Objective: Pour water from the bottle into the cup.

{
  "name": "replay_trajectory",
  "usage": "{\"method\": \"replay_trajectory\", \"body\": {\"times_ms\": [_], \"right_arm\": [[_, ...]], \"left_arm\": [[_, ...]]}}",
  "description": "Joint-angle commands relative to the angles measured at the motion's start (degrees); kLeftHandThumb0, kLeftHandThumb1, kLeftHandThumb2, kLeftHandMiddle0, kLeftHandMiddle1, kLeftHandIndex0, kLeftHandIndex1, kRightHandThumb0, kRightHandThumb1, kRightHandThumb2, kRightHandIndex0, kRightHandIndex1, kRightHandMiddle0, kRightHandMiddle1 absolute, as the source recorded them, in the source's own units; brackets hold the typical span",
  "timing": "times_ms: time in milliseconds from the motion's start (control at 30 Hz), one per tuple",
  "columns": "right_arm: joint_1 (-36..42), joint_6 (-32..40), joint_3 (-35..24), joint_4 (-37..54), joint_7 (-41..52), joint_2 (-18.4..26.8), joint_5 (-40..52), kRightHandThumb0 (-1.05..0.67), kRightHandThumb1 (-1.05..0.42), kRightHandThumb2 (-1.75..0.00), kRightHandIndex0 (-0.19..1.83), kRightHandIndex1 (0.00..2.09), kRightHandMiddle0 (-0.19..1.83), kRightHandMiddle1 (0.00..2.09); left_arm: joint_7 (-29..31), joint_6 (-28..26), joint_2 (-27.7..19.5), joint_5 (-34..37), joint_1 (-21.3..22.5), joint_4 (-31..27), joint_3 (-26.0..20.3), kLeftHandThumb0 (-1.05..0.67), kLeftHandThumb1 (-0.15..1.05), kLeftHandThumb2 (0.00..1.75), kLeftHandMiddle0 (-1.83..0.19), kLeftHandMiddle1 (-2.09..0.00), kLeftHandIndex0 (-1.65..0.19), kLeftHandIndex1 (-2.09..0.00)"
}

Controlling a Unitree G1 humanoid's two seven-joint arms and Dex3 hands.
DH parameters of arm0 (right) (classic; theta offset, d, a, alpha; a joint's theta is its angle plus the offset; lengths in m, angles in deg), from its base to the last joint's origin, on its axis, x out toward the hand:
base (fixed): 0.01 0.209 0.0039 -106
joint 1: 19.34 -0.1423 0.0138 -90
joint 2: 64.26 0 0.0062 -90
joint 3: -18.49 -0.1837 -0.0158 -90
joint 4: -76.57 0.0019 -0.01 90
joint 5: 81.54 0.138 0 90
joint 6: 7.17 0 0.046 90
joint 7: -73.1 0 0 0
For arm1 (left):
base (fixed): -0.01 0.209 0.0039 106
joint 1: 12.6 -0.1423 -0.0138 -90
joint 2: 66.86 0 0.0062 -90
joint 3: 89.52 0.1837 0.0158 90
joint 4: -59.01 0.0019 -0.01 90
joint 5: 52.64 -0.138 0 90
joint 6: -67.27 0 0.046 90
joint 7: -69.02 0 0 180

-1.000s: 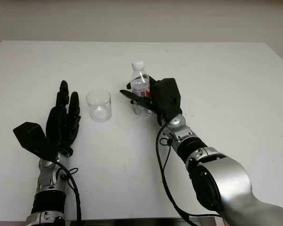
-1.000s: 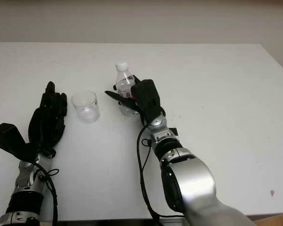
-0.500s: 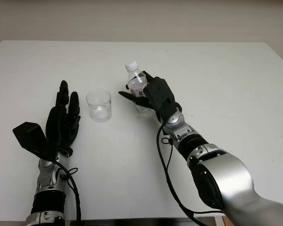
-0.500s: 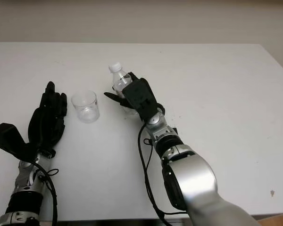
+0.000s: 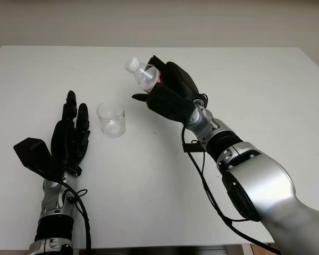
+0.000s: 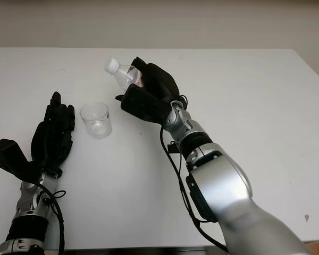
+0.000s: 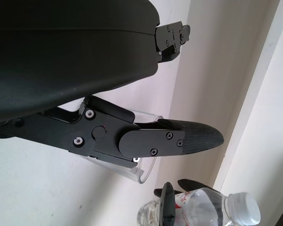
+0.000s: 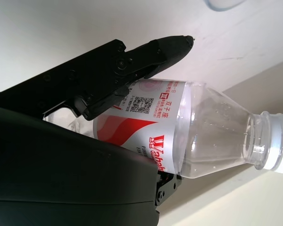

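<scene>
My right hand is shut on a small clear water bottle with a white cap and a red-and-white label. It holds the bottle lifted off the table and tilted, cap pointing left toward the cup. The cap is on. An empty clear plastic cup stands upright on the white table, below and left of the bottle's cap. My left hand is open, just left of the cup and apart from it.
The table's far edge meets a pale wall behind. White tabletop stretches to the right of my right arm and in front of the cup.
My right hand has lifted the bottle off the table, carried it up and left, and tilted it from upright to cap-leftward. The cup and left hand stayed put.
</scene>
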Motion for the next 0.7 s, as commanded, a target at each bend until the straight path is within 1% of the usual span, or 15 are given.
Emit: {"method": "replay_trajectory", "body": {"times_ms": [0, 33, 167, 267, 333, 500, 633, 667], "right_arm": [[-2.81, 1.0, 1.65, -0.22, -0.52, 0.82, -1.46, -0.45, -1.05, -0.27, 1.23, 2.09, 0.89, 2.09], [-3.29, 1.85, 2.64, -0.33, -0.42, 0.89, -2.45, -0.45, -1.05, -0.27, 1.2, 2.09, 0.85, 2.09], [-4.44, 3.81, 6.62, -0.62, -2.58, 1.11, -6.42, -0.46, -1.05, -0.23, 0.97, 2.09, 0.67, 2.09], [-4.84, 4.44, 8.46, -0.83, -3.0, 1.13, -8.12, -0.44, -1.05, -0.22, 0.91, 2.09, 0.61, 2.09], [-4.98, 4.7, 9.43, -0.9, -3.67, 1.12, -8.96, -0.43, -1.05, -0.21, 0.85, 2.09, 0.6, 2.09], [-5.45, 6.48, 11.52, -1.06, -5.34, 0.73, -10.78, -0.43, -1.05, -0.2, 0.87, 2.09, 0.63, 2.09], [-6.19, 8.7, 13.66, -1.12, -6.49, 0.23, -12.74, -0.44, -1.05, -0.19, 0.96, 2.09, 0.66, 2.09], [-6.55, 9.23, 14.56, -1.15, -6.48, 0.09, -13.53, -0.43, -1.05, -0.2, 1.03, 2.09, 0.69, 2.09]], "left_arm": [[0.03, 0.03, 0.85, 0.27, -1.89, 0.84, -0.08, -0.71, 1.05, 0.38, 0.15, -0.05, 0.17, -0.05], [0.07, 0.21, 0.93, 0.27, -1.99, 0.84, -0.07, -0.71, 1.05, 0.38, 0.16, -0.05, 0.18, -0.05], [-0.26, 0.72, 1.4, 0.28, -2.2, 0.94, -0.12, -0.71, 1.05, 0.37, 0.15, -0.06, 0.17, -0.05], [-0.39, 0.95, 1.63, 0.16, -2.47, 0.83, 0.01, -0.72, 1.05, 0.37, 0.15, -0.05, 0.18, -0.05], [-0.41, 1.12, 1.77, 0.19, -2.54, 0.96, -0.05, -0.72, 1.05, 0.37, 0.16, -0.05, 0.17, -0.05], [-0.76, 1.28, 2.11, 0.21, -2.44, 1.38, -0.08, -0.73, 1.05, 0.36, 0.15, -0.05, 0.17, -0.06], [-0.77, 2.04, 2.4, -0.03, -2.38, 1.84, 0.14, -0.73, 1.05, 0.37, 0.15, -0.05, 0.17, -0.05], [-0.8, 2.12, 2.51, -0.03, -2.4, 1.86, 0.19, -0.73, 1.05, 0.37, 0.16, -0.05, 0.18, -0.05]]}}
